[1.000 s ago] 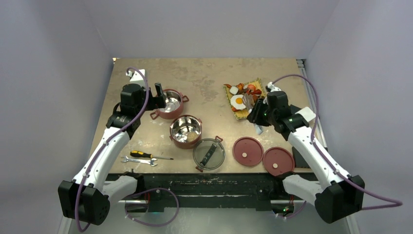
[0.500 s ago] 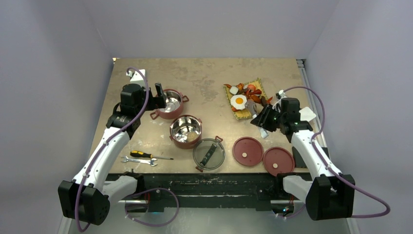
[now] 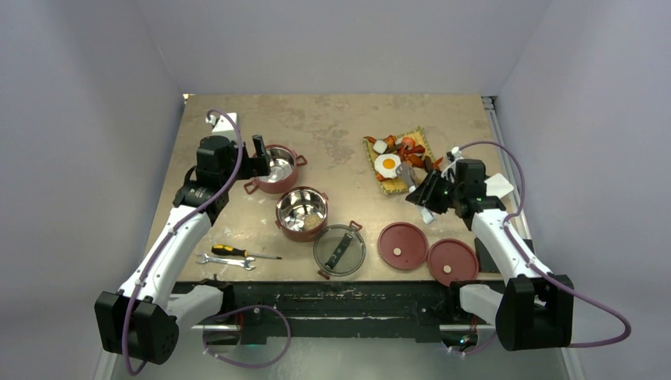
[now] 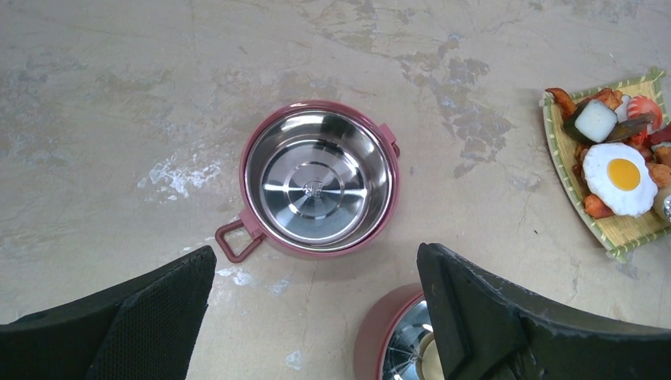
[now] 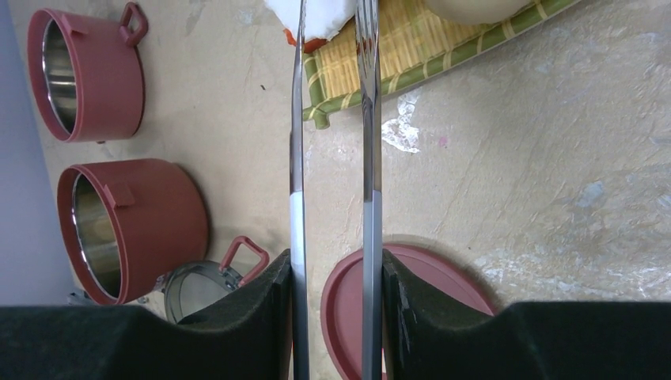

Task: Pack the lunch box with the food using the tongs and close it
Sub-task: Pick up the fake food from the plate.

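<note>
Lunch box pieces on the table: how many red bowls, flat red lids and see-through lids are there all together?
Red bowls: 2
Flat red lids: 2
See-through lid: 1
Total: 5

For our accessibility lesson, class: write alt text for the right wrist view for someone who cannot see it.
The right gripper holds the silver tongs squeezed between its jaws, and they reach up the frame over the corner of the yellow woven mat. Two red bowls stand at left, and a red disc lid lies beneath the gripper.
</note>
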`<action>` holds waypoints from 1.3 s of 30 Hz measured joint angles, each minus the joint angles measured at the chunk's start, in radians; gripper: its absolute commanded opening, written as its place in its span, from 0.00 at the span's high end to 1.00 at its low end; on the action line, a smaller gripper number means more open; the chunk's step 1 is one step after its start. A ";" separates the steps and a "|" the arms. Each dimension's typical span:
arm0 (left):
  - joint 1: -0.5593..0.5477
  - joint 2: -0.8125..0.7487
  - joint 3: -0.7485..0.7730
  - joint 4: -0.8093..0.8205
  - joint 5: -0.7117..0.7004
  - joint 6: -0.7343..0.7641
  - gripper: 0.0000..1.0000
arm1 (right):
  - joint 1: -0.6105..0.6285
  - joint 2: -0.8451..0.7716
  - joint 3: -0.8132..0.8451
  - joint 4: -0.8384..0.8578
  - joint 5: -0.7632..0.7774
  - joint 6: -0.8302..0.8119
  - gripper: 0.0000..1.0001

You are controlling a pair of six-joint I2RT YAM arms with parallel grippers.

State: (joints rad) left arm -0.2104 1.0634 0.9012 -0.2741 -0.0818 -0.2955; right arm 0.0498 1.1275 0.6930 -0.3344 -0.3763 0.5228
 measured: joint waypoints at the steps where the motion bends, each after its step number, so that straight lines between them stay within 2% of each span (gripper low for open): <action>1: 0.000 0.001 0.000 0.000 0.000 0.000 0.01 | -0.001 0.000 -0.003 0.004 0.000 0.000 0.59; 12: 0.000 0.003 0.000 0.000 0.002 0.000 0.01 | -0.007 0.034 -0.040 0.025 0.008 0.000 0.59; 39: 0.000 0.006 0.000 0.000 0.004 0.000 0.01 | -0.013 0.055 -0.056 0.150 -0.094 0.055 0.65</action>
State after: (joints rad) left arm -0.2104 1.0698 0.9012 -0.2741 -0.0776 -0.2955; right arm 0.0372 1.1820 0.6369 -0.1844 -0.4706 0.5781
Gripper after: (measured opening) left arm 0.993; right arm 0.350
